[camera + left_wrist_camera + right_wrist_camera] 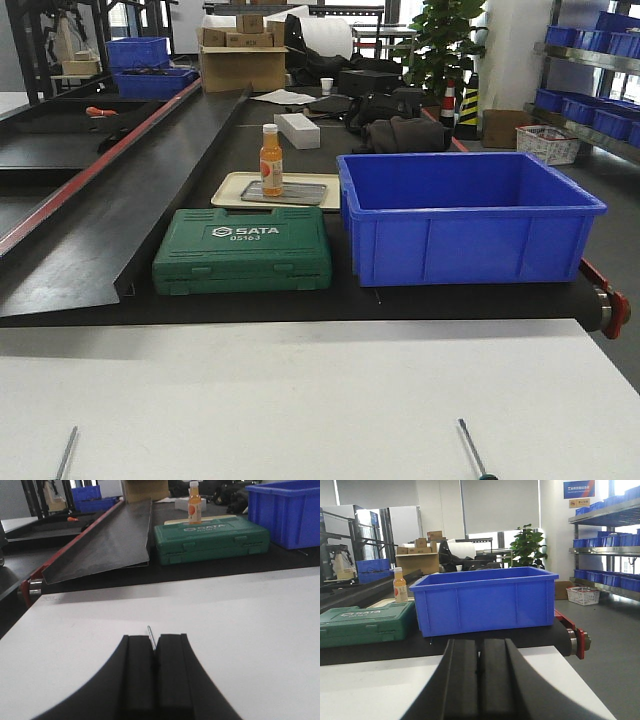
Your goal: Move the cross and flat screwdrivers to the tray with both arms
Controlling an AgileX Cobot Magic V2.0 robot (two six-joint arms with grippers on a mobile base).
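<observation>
Two screwdrivers show at the bottom edge of the front view. Of the left one I see only the silver shaft. The right one shows its shaft and the start of a green-black handle. In the left wrist view my left gripper is shut low over the white table, and a thin steel shaft lies on the table beyond its empty pads. My right gripper is shut and held level, with nothing showing between its fingers. The grey tray lies far back on the belt on a beige tray.
An orange bottle stands on the grey tray. A green SATA case and a deep blue bin sit on the black belt between the white table and the trays. A sloped black panel runs along the left.
</observation>
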